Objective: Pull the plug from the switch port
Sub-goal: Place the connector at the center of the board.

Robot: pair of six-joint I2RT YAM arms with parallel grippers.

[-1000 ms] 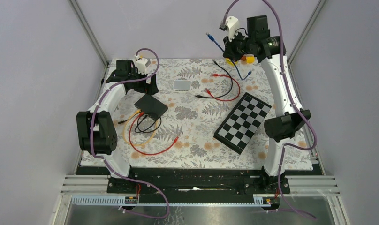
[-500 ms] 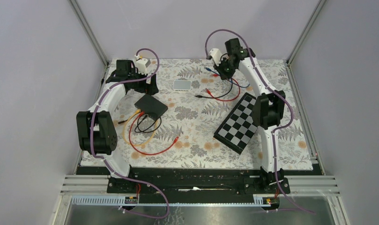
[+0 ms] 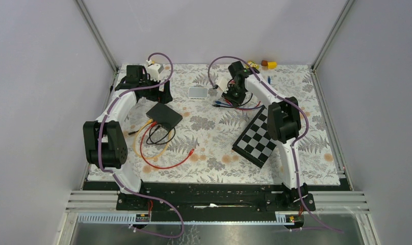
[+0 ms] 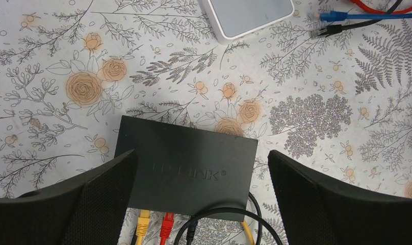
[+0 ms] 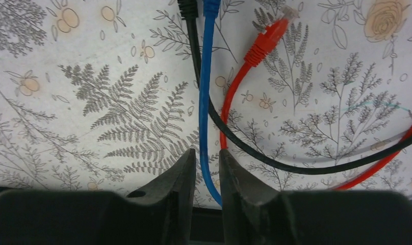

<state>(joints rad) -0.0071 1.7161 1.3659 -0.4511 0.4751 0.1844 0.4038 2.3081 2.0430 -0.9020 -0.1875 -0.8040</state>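
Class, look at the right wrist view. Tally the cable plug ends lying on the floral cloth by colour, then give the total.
Black plug: 1
Blue plug: 1
Red plug: 1
Total: 3

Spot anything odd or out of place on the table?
Nothing spilled or damaged. The checkerboard lies skewed to the table edges. At the far middle a blue cable, black cable and red cable cross loosely, the blue cable passing between the fingers of the right gripper. The switch sits rotated too.
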